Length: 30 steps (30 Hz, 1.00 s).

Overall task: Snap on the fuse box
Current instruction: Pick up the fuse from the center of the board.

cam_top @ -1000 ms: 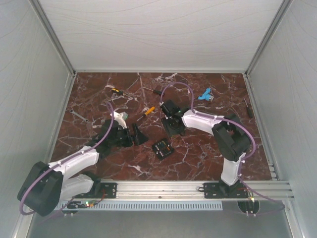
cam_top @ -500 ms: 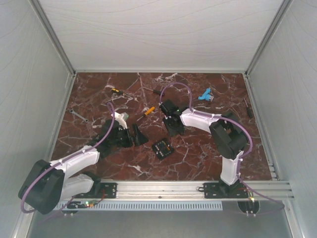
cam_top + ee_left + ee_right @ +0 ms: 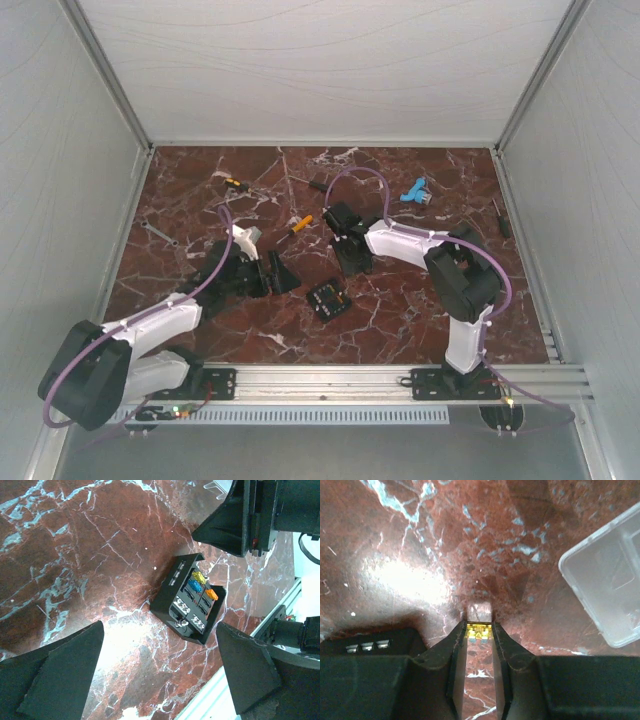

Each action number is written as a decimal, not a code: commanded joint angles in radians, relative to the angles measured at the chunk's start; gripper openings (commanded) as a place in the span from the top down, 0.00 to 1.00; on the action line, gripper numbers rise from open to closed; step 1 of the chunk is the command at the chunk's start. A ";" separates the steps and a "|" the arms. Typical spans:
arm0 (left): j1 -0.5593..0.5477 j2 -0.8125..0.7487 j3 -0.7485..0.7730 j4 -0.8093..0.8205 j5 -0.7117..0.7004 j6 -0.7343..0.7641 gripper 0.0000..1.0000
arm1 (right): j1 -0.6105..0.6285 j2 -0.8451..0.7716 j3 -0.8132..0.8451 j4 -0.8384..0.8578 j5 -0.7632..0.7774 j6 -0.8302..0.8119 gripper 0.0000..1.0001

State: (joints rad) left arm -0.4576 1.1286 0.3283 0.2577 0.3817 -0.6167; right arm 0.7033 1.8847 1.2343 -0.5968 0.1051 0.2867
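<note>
The fuse box is a square black plastic tray with yellow, blue and orange fuses in its slots. It lies uncovered on the glossy, white-veined red-brown marble table. The left gripper is spread wide near it. The right gripper pinches a small yellow fuse at its tips — a clear square plastic lid lies nearby.

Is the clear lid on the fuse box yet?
No: the fuse box lies uncovered, its coloured fuses exposed, in the left wrist view.

L fingers wide apart, aimed down; R fingers pinching yellow fuse.
</note>
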 commanded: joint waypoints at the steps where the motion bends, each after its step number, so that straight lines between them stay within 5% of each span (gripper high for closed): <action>1: 0.005 0.006 0.002 0.083 0.043 -0.003 0.08 | 0.014 -0.058 -0.040 -0.006 0.002 0.036 0.83; 15: -0.143 -0.039 -0.016 0.244 -0.065 -0.084 0.15 | 0.047 -0.323 -0.140 0.093 -0.007 0.125 0.87; 30: -0.360 -0.066 -0.096 0.553 -0.285 -0.065 0.36 | 0.149 -0.578 -0.289 0.249 -0.022 0.294 0.89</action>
State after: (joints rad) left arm -0.7792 1.0946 0.2390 0.6525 0.1864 -0.7254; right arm 0.8368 1.3628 0.9668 -0.4335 0.0891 0.5159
